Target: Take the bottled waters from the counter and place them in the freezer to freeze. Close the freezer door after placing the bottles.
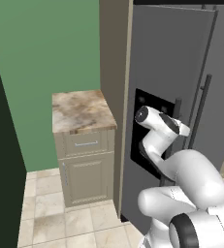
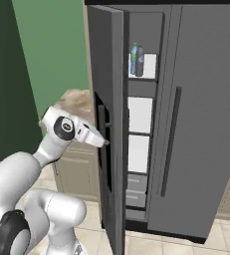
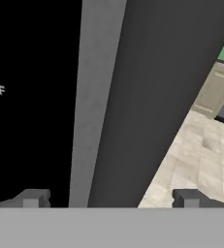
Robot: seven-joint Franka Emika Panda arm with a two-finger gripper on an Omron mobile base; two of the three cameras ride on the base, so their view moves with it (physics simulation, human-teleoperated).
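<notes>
1. The claw (image 3: pixel 108 198) is released: in the hand view its two finger tips (image 3: pixel 33 197) stand wide apart with nothing between them.
2. Right in front of the claw is the freezer door (image 2: pixel 109 74), partly open. Its black panel (image 3: pixel 26 97) sits ahead of the left tip, and the dark bar handle (image 3: pixel 152 97) runs up between the tips toward the right one. I cannot tell whether either tip touches the door.
3. In the right base view the claw (image 2: pixel 102 141) is close against the door's front, beside the handle (image 2: pixel 102 124).
4. The two bottles (image 2: pixel 137 61) stand upright, side by side, on the top shelf of the freezer (image 2: pixel 140 129), beyond the door and well above the claw.
5. The counter (image 1: pixel 79 110) lies behind the claw, off to the left of the door, with its drawer (image 1: pixel 87 143) below the top.
6. The plain right door (image 2: pixel 201 114) is shut, past the freezer from the claw.
</notes>
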